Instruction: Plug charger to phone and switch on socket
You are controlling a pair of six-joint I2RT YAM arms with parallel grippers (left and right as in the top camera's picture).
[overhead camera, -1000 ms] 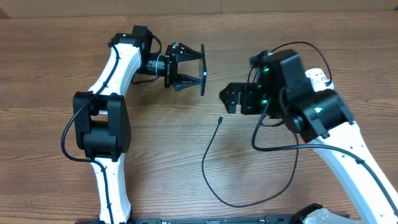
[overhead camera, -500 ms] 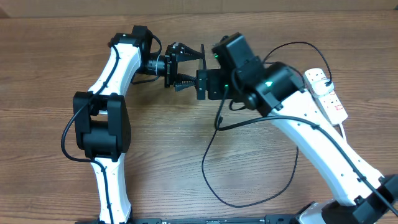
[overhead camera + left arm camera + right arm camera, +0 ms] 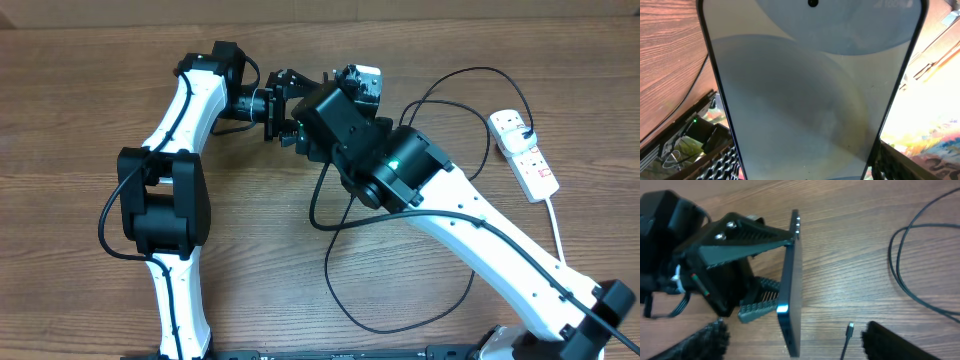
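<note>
Brown wood desk (image 3: 70, 250), pale wall strip behind.

Change over the last second: the right arm has swung across from its own side. The right hand (image 3: 795, 342) now sits just to the right of the left hand (image 3: 283, 108). The socket (image 3: 525, 155), half hidden a second ago, lies exposed well to the right of the right hand. It is untouched, so I judge the switch step not begun.

The left hand pinches the phone (image 3: 792, 280), held on edge clear of the desk. The right hand is spread. The charger (image 3: 848, 332) tip shows between its fingers, nearer the right one and apparently not gripped.

Judgement: an approach to grip the phone with the empty right hand; the plug is not in.

Room: the phone's thin edge is just ahead of the right hand, and the two hands are crowded. Cable loops trail under the right arm, a snag risk. Open desk lies behind the left arm.
</note>
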